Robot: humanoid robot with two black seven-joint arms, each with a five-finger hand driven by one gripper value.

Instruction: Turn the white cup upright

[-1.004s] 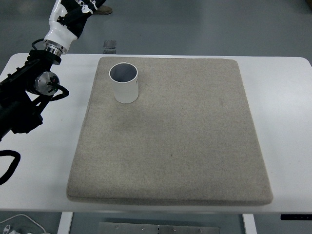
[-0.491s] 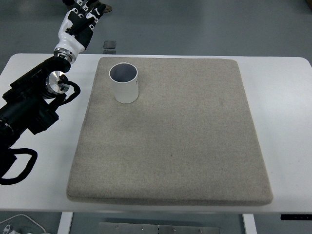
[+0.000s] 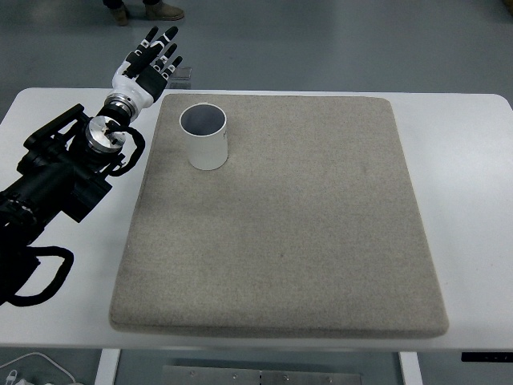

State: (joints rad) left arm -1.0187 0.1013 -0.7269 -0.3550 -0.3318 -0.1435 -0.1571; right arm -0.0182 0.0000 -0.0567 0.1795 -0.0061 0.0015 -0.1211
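Note:
A white cup [image 3: 204, 137] stands upright, mouth up, on the grey felt mat [image 3: 280, 224] near its back left corner. My left hand [image 3: 149, 64] hovers beyond the mat's back left corner, up and to the left of the cup and apart from it. Its fingers [image 3: 167, 46] are spread straight and hold nothing. The black left arm [image 3: 60, 172] reaches in from the left edge over the white table [image 3: 473, 160]. The right arm is out of sight.
The mat covers most of the table. Black cable loops [image 3: 36, 277] lie at the left edge. A person's shoes [image 3: 152, 10] show on the floor behind the table. A small grey object [image 3: 183, 74] lies on the floor past the back edge.
My left arm has swung to the right and nearer, bringing the hand closer to the cup with its fingers now spread. The cup has not moved.

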